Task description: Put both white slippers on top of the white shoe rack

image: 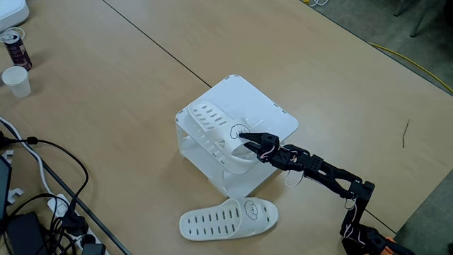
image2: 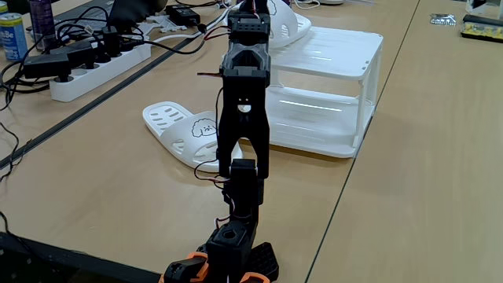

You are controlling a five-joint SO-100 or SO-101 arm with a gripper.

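now end effector (image: pixel 244 139) on slipper (image: pixel 216 131) (atop rack (image: pixel 265 106))

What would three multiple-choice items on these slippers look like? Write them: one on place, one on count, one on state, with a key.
1. Where does the second slipper lie?
A. on the table beside the rack
B. on the rack's lower shelf
C. under the cup

2. How many slippers are in view?
A. one
B. two
C. three

3. What is the gripper doing?
A. hanging free
B. holding a slipper on the rack
C. gripping a can

Key: 1 A, it lies flat on the table; 2 B, one slipper on the white shoe rack, one below; 3 B, the fingers close on that slipper's edge.
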